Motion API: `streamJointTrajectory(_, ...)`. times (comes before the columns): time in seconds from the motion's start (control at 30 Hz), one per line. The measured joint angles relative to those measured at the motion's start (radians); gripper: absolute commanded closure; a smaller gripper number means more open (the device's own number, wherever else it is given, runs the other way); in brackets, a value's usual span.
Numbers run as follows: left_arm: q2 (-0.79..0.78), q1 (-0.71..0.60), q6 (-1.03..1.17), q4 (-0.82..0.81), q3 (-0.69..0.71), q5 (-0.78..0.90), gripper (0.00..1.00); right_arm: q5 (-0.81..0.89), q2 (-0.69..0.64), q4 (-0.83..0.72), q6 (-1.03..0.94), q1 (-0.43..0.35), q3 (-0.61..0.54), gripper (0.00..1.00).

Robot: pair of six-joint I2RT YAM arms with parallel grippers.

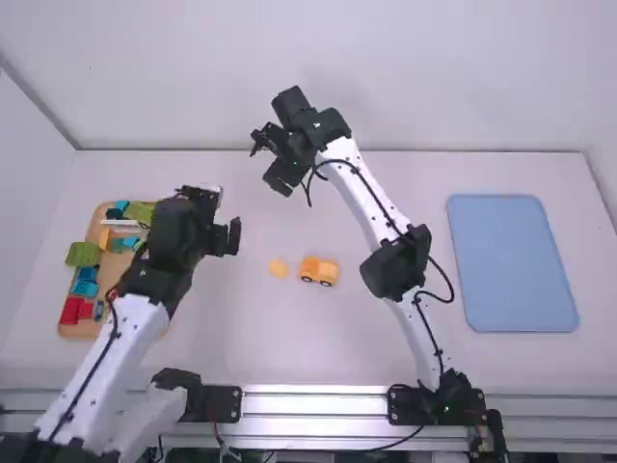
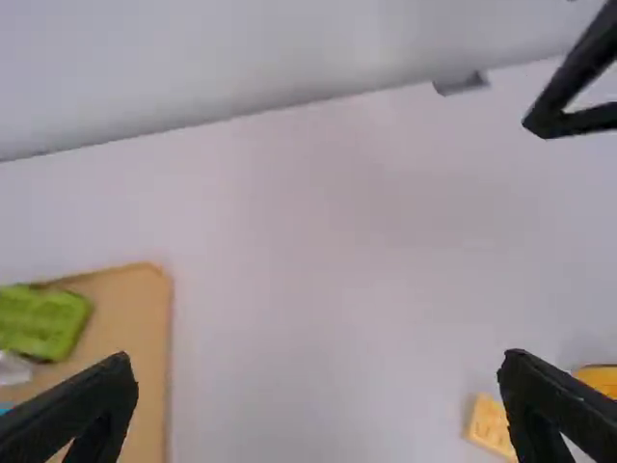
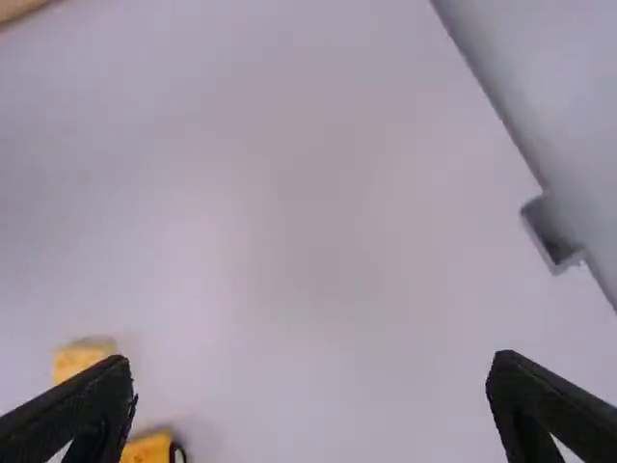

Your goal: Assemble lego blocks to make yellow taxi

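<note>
- Left end effector [image 1: 227,234]: wide open and empty, over the surface [image 1: 337,352], toward ten o'clock from the small yellow block [image 1: 279,268].
- Right end effector [image 1: 273,159]: also wide open, empty — toward eleven o'clock from the yellow car [image 1: 319,271].
- Yellow car: on the surface, black wheels showing, just beside the small block — at its three o'clock.
- Block tray [image 1: 94,230]: toward the surface's nine o'clock.

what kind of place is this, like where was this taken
Probably a robotics lab or test station: two arms with black grippers are mounted at a white table, with a wooden tray of colourful toy blocks on one side and a blue mat or tray on the other.
</note>
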Motion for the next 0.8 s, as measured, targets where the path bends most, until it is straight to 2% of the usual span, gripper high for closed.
streamJointTrajectory(0.13, 0.197, -0.001, 0.064, -0.06, 0.139, 0.034, 0.01, -0.019, 0.0, -0.003, 0.019, -0.025, 0.0, 0.02)
streamJointTrajectory(0.27, 0.307, -0.001, 0.085, 0.003, 0.173, 0.048, 0.01, -0.06, 0.0, 0.005, 0.021, -0.066, 0.0, 0.02)
streamJointTrajectory(0.47, 0.325, -0.001, 0.068, 0.097, 0.172, 0.051, 0.01, -0.103, 0.0, 0.018, 0.009, -0.097, 0.0, 0.02)
streamJointTrajectory(0.57, 0.299, -0.001, 0.065, 0.13, 0.146, 0.051, 0.01, -0.075, -0.001, 0.106, 0.035, -0.087, -0.027, 0.02)
streamJointTrajectory(0.8, 0.209, -0.001, 0.065, 0.117, 0.088, 0.029, 0.01, -0.019, -0.001, 0.197, 0.102, -0.05, -0.179, 0.02)
